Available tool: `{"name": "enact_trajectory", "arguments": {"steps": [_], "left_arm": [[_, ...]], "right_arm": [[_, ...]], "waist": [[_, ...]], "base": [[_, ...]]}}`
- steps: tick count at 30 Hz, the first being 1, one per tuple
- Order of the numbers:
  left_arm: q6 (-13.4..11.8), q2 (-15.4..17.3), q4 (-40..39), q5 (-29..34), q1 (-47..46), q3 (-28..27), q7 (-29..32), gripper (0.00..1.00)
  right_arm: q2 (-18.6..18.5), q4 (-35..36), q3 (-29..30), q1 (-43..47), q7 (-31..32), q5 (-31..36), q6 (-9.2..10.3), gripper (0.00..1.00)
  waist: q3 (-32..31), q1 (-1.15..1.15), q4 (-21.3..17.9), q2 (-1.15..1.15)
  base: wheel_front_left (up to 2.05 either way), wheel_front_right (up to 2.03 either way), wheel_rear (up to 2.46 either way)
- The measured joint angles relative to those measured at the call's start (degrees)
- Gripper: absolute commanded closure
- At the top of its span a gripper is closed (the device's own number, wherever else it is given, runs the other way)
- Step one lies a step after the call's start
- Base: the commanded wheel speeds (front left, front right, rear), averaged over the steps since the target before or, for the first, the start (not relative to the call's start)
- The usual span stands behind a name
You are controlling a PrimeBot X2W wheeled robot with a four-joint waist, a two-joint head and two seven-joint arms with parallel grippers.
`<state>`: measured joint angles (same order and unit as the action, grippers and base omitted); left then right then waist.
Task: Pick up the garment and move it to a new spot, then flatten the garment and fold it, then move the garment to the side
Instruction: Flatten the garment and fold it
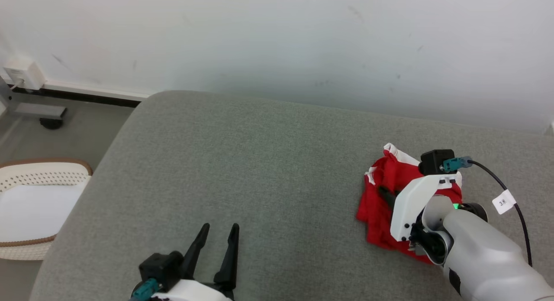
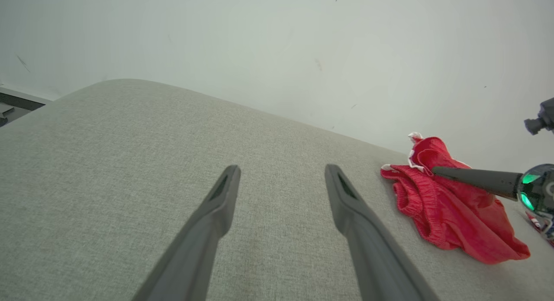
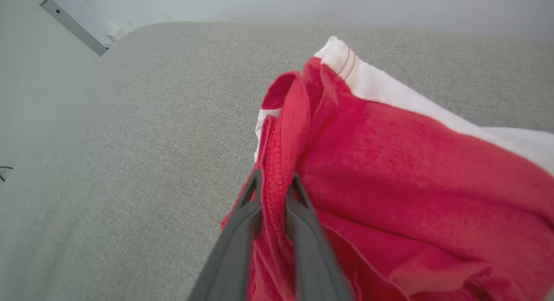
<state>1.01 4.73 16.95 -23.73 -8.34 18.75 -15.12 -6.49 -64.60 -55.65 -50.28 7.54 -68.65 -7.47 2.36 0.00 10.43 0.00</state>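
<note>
— Fingers of the right gripper?
— Drawn close together, pinching a raised fold of the red garment. How firm the grip is, I cannot tell.
— And where does the garment lie?
— Crumpled on the grey cushion, toward its right side, with white trim showing at the far edge.
— Left gripper?
— Spread wide and empty, over the cushion's near edge, well apart from the cloth. A white woven basket stands on the floor to the left.
</note>
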Motion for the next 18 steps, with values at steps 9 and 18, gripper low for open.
{"name": "enact_trajectory", "arguments": {"steps": [9, 18], "left_arm": [[0.58, -0.48, 0.99, 0.73, 0.16, -1.76, 0.0, 0.0], [0.75, -0.6, -0.48, 1.58, 0.86, -3.98, 0.0, 0.0]], "right_arm": [[0.55, 9.17, -1.68, 1.46, -5.09, 0.11, 0.0, 0.0], [-9.25, 19.75, 1.05, 3.75, -16.57, 0.05, 0.0, 0.0]], "waist": [[-1.38, 0.0, -3.57, 0.0], [-2.75, 0.0, -8.3, 0.0]], "base": [[0.0, 0.0, 0.0], [0.0, 0.0, 0.0]]}}
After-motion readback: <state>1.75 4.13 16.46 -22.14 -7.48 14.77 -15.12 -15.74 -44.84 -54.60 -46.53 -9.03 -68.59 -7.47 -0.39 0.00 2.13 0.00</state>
